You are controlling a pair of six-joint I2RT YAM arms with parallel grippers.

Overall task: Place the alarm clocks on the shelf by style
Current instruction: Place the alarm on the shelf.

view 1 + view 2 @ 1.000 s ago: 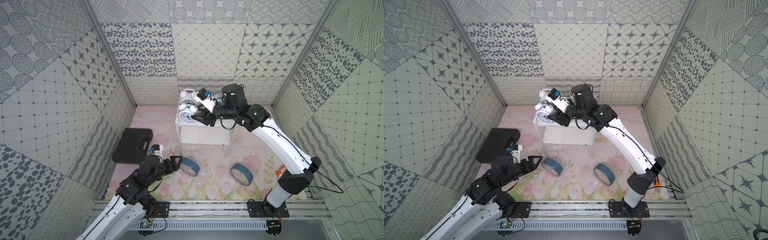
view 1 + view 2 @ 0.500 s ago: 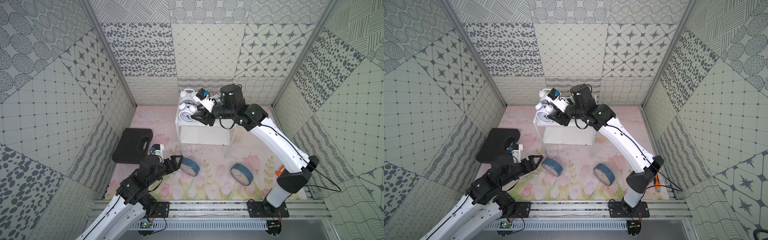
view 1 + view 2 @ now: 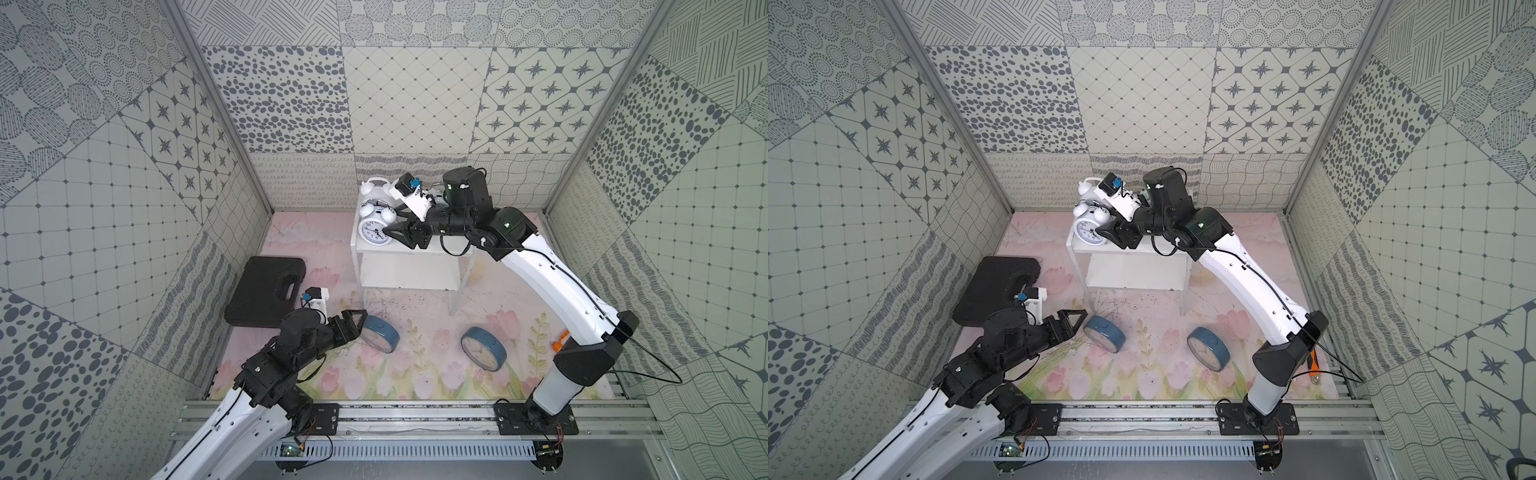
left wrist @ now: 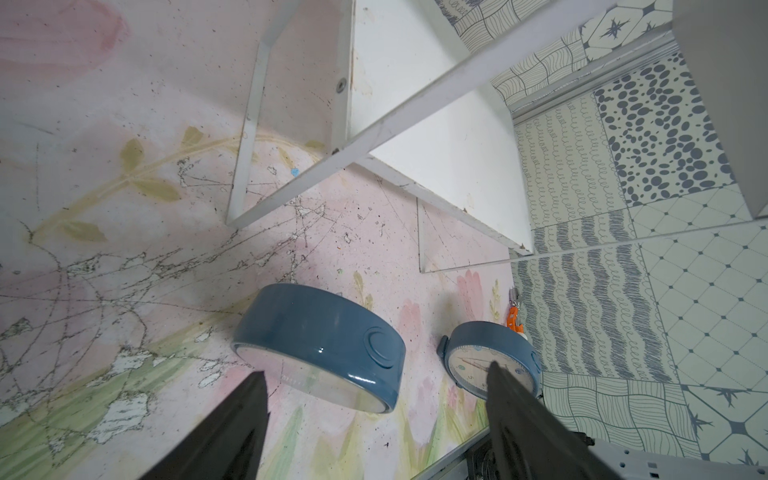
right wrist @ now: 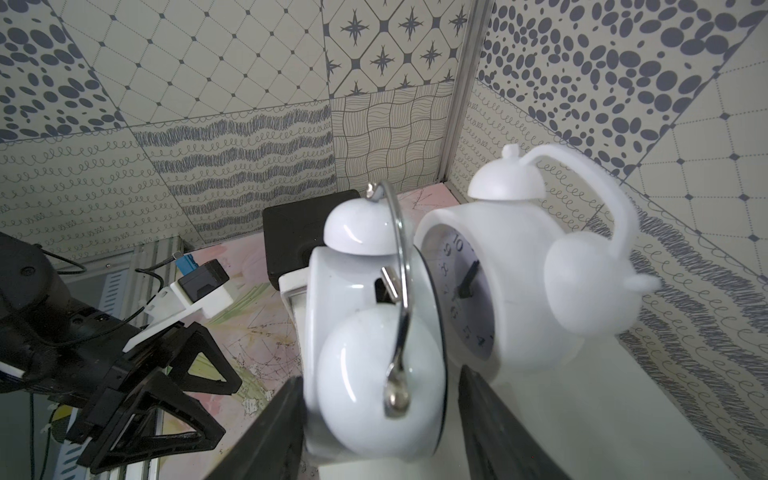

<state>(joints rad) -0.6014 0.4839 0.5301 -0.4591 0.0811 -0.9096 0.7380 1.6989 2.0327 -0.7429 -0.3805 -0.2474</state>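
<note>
On the floral mat (image 3: 428,365) you have a flat black case (image 3: 257,291) lying closed at its left edge. A small orange item (image 3: 559,340) sits at the mat's right edge. A metal rail (image 3: 415,415) borders its near edge.

White arm links (image 3: 548,282), black joints (image 3: 590,361), thin black cables (image 3: 648,374), small green lights (image 3: 506,225)
</note>
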